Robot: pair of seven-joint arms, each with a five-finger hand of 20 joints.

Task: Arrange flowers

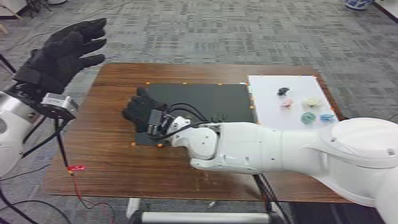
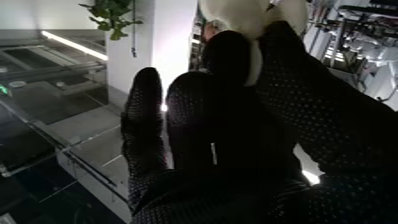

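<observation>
Pale cream flower-like piece (image 1: 311,102): is lying on the white rectangular sheet (image 1: 271,82), near a small pink piece (image 1: 287,103) and a small black piece (image 1: 282,91); long axis, I cannot tell.
Teal crinkled piece (image 1: 308,118) and light blue piece (image 1: 327,117): are sitting beside each other on that sheet, closer to the robot, just past the white upper part of the right arm (image 1: 258,142).
Dark rectangular mat (image 1: 195,92): is lying left of the sheet, small orange marks showing at its edges.
Right hand, black fabric glove (image 1: 142,112): is hanging over the mat's left side, fingers loosely straight, gripping another pale cream piece.
Hand to flowers: the coloured pieces are lying well off to its right, while it is pointing left, away from them; by my reckoning, the coming step is setting the held piece down on the mat's left side.
Left hand, black glove (image 1: 67,52): is standing raised and open beyond the brown wooden table's (image 1: 107,150) left edge, farther from the flowers than the right hand.
</observation>
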